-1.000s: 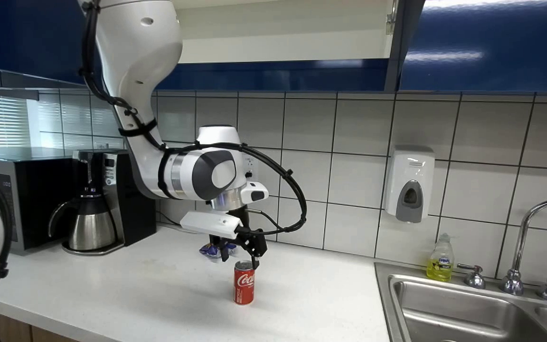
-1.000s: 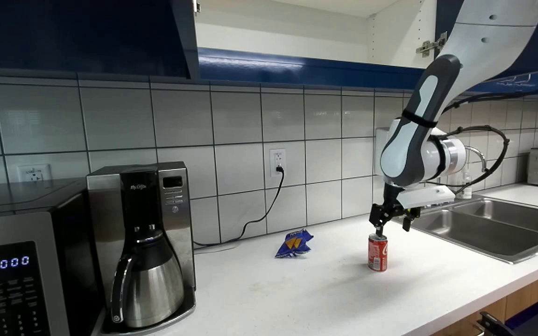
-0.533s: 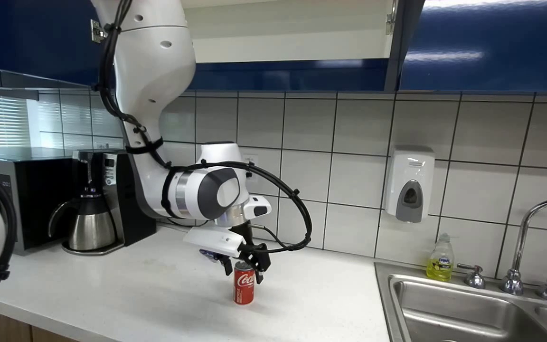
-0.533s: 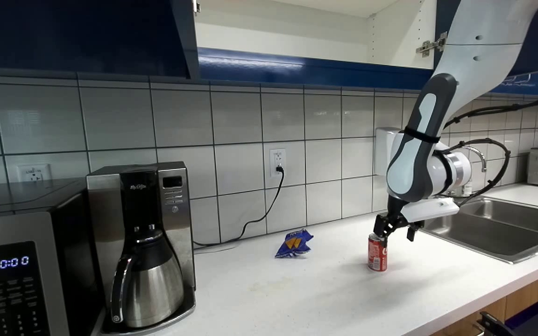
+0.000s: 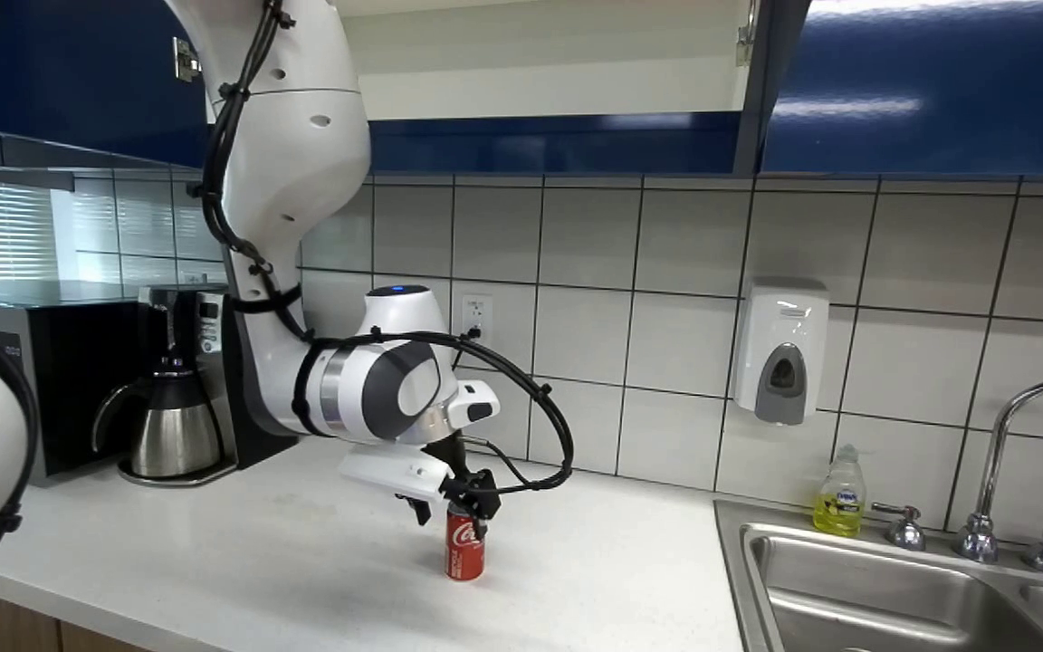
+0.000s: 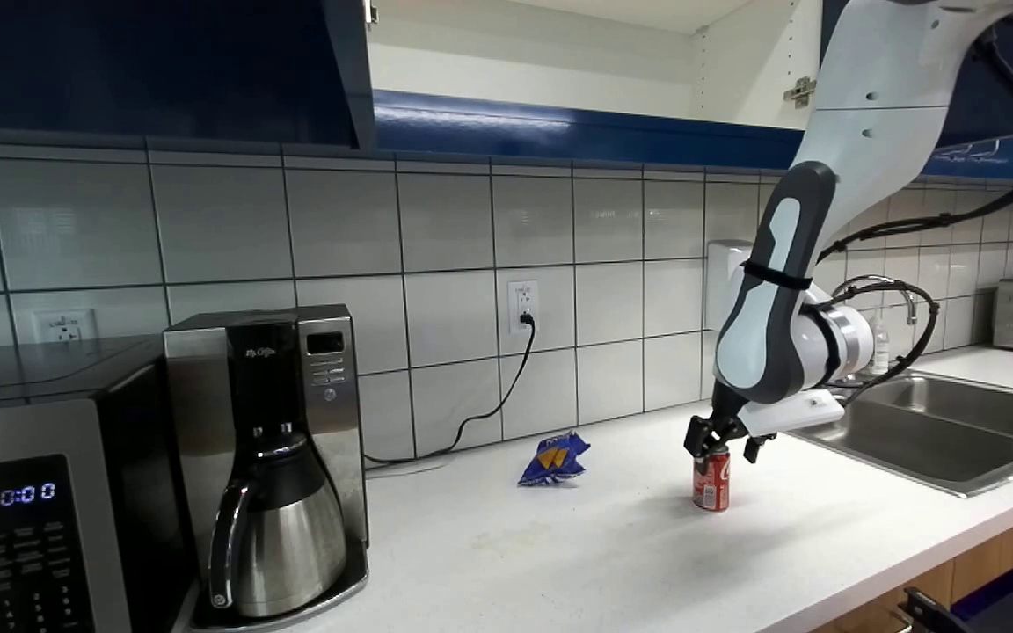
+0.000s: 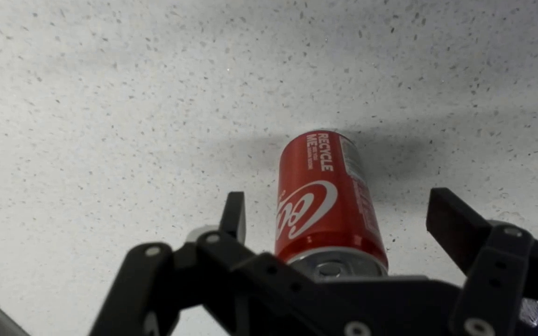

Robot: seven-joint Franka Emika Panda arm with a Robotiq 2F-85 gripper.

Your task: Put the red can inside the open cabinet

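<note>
The red can stands upright on the white counter, also seen in an exterior view. My gripper is open, pointing down around the can's upper part; it also shows in an exterior view. In the wrist view the can lies between the spread fingers, with a gap on each side, nearer the left finger. Part of its silver top is hidden by the gripper. The open cabinet is on the wall above, its pale interior visible.
A blue snack bag lies on the counter near the wall. A coffee machine and a microwave stand at one end. A steel sink with faucet, and a soap bottle, are at the other.
My gripper has come down over the can's top, then shifted slightly left in both exterior views. The fingers stay open and the can has not moved.
</note>
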